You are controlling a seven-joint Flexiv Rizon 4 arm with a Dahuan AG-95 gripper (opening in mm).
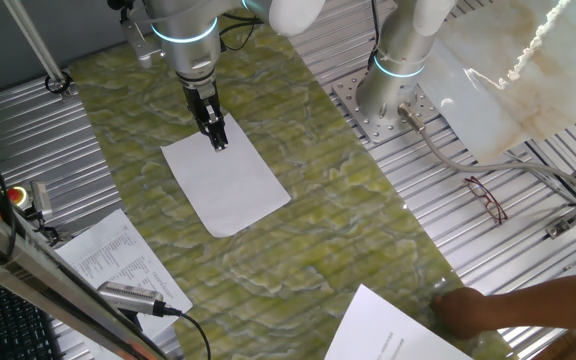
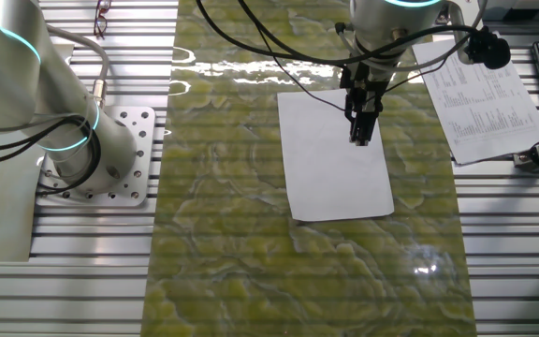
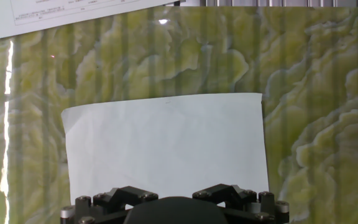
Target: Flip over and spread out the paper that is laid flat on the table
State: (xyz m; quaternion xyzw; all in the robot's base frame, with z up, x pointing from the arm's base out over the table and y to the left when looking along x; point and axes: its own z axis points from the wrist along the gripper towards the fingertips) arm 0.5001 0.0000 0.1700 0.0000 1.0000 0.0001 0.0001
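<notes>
The blank white paper (image 1: 228,180) lies flat on the green-yellow marbled table (image 1: 318,230). It also shows in the other fixed view (image 2: 340,159) and fills the lower middle of the hand view (image 3: 166,143). My gripper (image 1: 219,142) points straight down over the part of the sheet nearest the arm, its tips well above the paper (image 2: 360,139). The fingers are apart and hold nothing. The hand view shows both fingers beside the gripper's dark base (image 3: 173,211); the fingertips are hidden there.
Printed sheets lie at the table's edges (image 1: 108,255) (image 1: 388,330) (image 2: 480,94). A second arm's base (image 1: 393,90) stands on the ribbed metal. Glasses (image 1: 486,198) and a white marble-look slab (image 1: 528,90) lie beyond it. A person's arm (image 1: 528,305) rests at the near corner.
</notes>
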